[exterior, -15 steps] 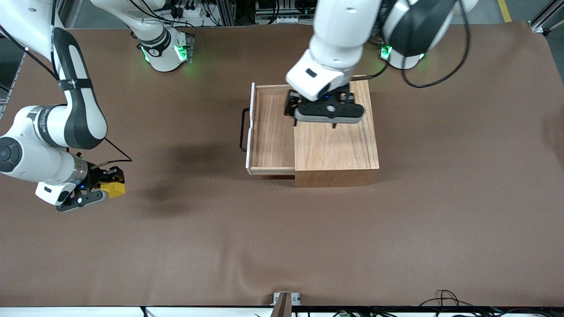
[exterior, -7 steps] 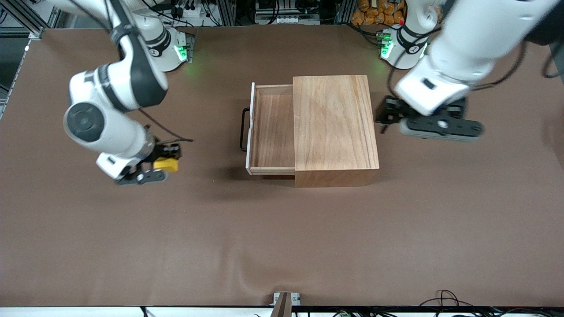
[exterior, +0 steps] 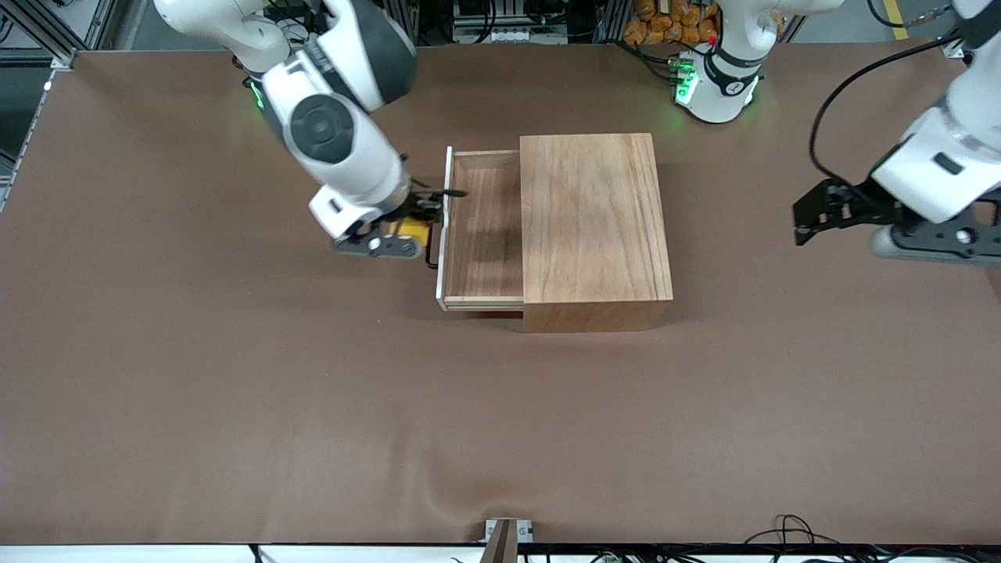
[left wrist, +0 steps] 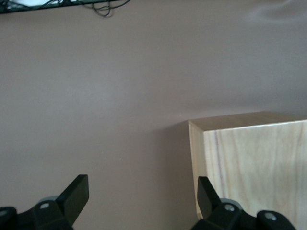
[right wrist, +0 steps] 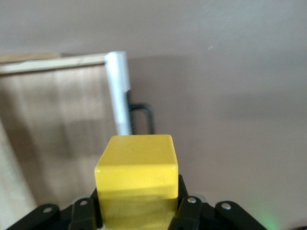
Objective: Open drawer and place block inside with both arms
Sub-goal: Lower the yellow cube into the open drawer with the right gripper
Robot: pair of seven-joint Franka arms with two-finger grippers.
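The drawer [exterior: 481, 234] is pulled out of the light-wood box [exterior: 594, 227] toward the right arm's end, with its white front panel [exterior: 443, 234] and black wire handle [exterior: 431, 262] showing. Its tray is empty. My right gripper [exterior: 407, 232] is shut on the yellow block [exterior: 414, 229] and holds it in the air in front of the drawer's panel, over the handle. The right wrist view shows the block [right wrist: 137, 179] between the fingers, with the panel [right wrist: 119, 91] and the tray [right wrist: 57, 129]. My left gripper [exterior: 837, 213] is open and empty over the table toward the left arm's end; its wrist view shows a box corner [left wrist: 249, 163].
Brown cloth [exterior: 500, 422] covers the table. Green-lit arm bases [exterior: 712, 86] stand along the table's edge farthest from the front camera. A small bracket [exterior: 507, 536] sits at the nearest edge, with cables [exterior: 790, 532] beside it.
My right gripper carried the block from the right arm's end of the table to just in front of the drawer's panel. My left gripper swung off the box toward the left arm's end.
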